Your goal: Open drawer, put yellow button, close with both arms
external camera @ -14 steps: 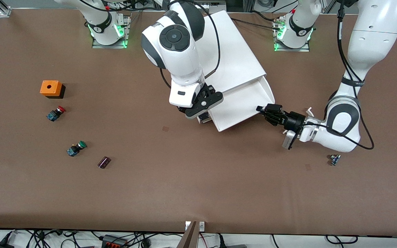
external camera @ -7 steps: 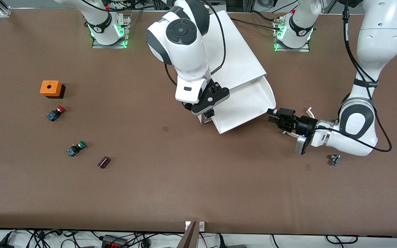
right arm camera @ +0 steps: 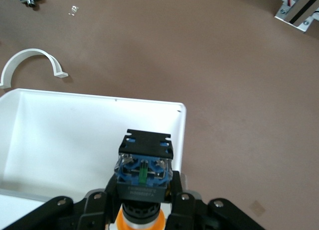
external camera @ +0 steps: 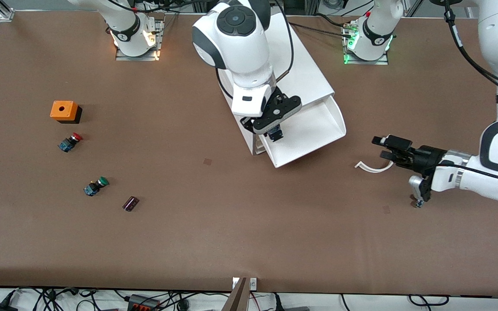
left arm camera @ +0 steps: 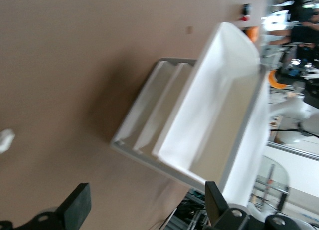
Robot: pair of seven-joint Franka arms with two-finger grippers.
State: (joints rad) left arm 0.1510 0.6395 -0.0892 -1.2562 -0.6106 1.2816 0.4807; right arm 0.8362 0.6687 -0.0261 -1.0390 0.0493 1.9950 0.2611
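Observation:
The drawer (external camera: 314,129) is pulled out of the top of the white cabinet (external camera: 296,69) and looks empty. My right gripper (external camera: 276,132) hangs over the drawer's corner nearest the right arm's end. In the right wrist view it (right arm camera: 144,187) is shut on the yellow button (right arm camera: 144,165), blue-black body pointing down at the drawer (right arm camera: 75,135), orange cap between the fingers. My left gripper (external camera: 380,147) is open and empty, high over the table beside the drawer toward the left arm's end. Its wrist view (left arm camera: 144,202) shows the drawer (left arm camera: 219,115) ahead.
A white curved strip (external camera: 372,167) lies on the table by the left gripper. A small part (external camera: 419,202) lies under the left wrist. Toward the right arm's end lie an orange box (external camera: 64,110), a red button (external camera: 71,141), a green button (external camera: 95,185) and a dark cylinder (external camera: 130,203).
My left gripper has drawn back from the drawer toward the left arm's end, uncovering the white strip. My right gripper has moved with the button over the drawer.

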